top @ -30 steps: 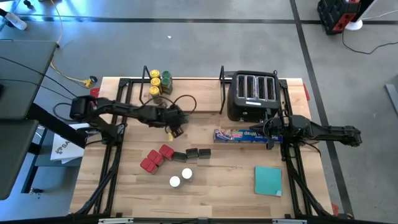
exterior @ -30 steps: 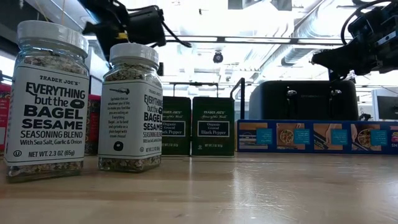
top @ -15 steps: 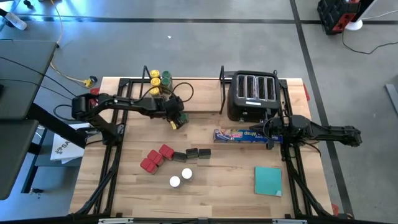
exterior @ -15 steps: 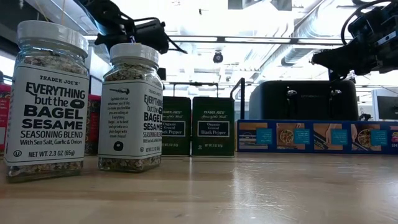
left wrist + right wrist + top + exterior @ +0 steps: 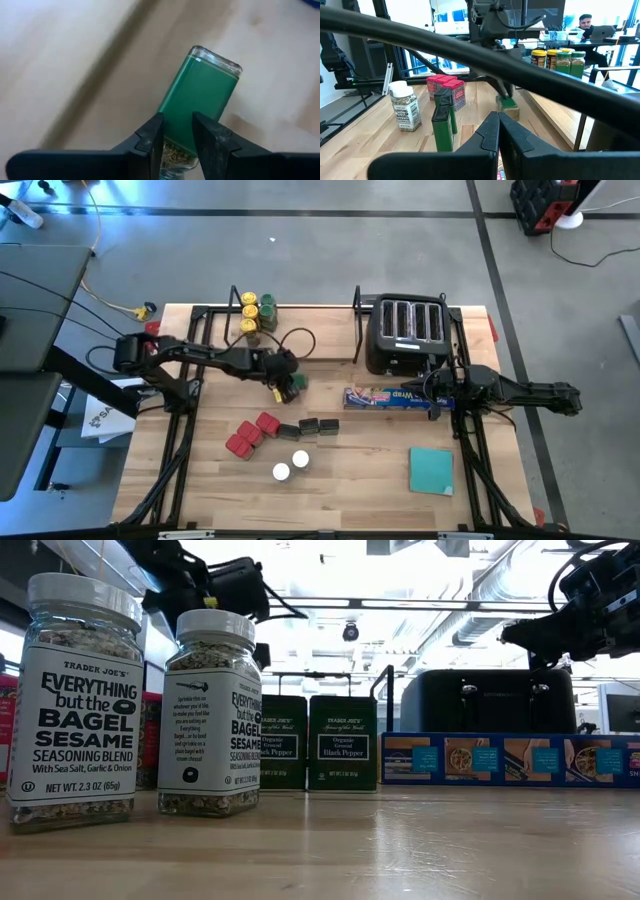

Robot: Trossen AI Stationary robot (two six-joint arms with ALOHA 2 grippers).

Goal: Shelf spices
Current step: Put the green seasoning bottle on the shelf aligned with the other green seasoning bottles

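While the high view looks straight down on the pale wooden table (image 5: 380, 480), the left gripper (image 5: 288, 383) pinches a green-lidded jar (image 5: 296, 383) just in front of the black wire shelf (image 5: 215, 315), where yellow- and green-lidded jars (image 5: 256, 310) cluster at its left end. Red square tins (image 5: 252, 434) lie nearer the front. The right gripper (image 5: 436, 388), fingers pressed together, hovers over the blue box (image 5: 385, 397). At table height, two white-capped glass jars (image 5: 210, 710) stand large before flat dark tins (image 5: 315, 740), under bright ceiling ducts. From the left wrist, dark fingers (image 5: 150, 142) clamp the glass jar's green-labelled body.
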